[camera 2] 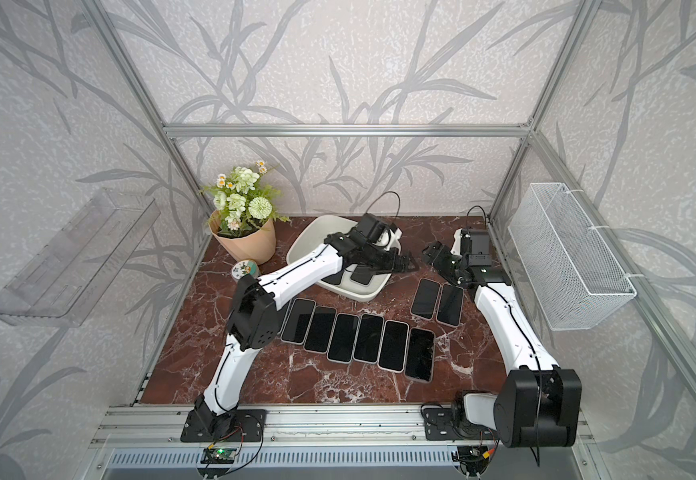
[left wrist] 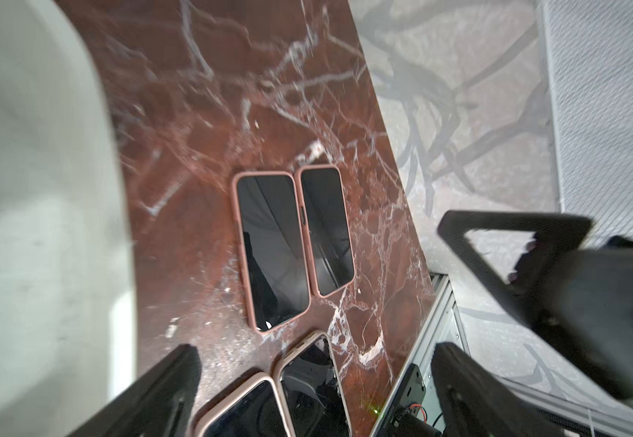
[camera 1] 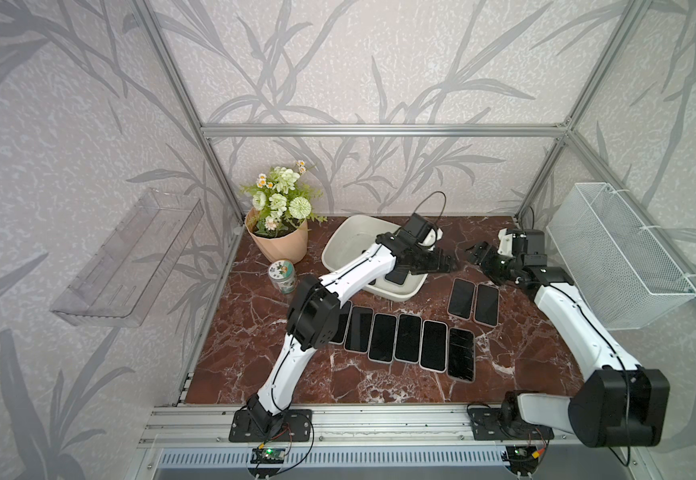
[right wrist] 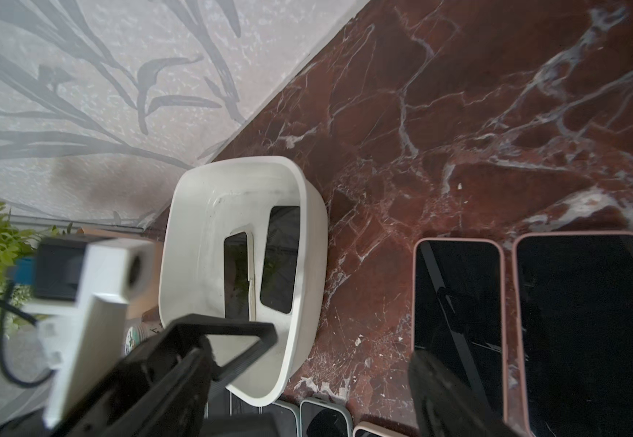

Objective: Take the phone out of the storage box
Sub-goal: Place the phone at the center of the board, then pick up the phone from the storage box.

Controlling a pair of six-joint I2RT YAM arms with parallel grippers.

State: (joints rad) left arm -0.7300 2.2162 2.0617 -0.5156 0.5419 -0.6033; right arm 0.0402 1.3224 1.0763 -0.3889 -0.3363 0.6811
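Observation:
The storage box (camera 1: 348,230), an off-white tub, stands at the back of the marble table. Two dark-screened phones lie in it, one (right wrist: 236,276) beside the other (right wrist: 279,261); in a top view only part of a phone (camera 1: 398,276) shows under the left arm. My left gripper (camera 1: 446,264) hangs over the box's right rim, open, nothing between its fingers (left wrist: 163,389). My right gripper (camera 1: 477,251) faces it from the right, just apart, jaws wide and empty. In the left wrist view the box (left wrist: 23,189) is a pale blur.
A row of several phones (camera 1: 408,338) lies in front of the box, and a pair (camera 1: 473,299) to its right. A flower pot (camera 1: 277,241) and a tin (camera 1: 281,276) stand left of the box. A wire-mesh basket (camera 1: 616,257) and a clear tray (camera 1: 130,257) hang on the side walls.

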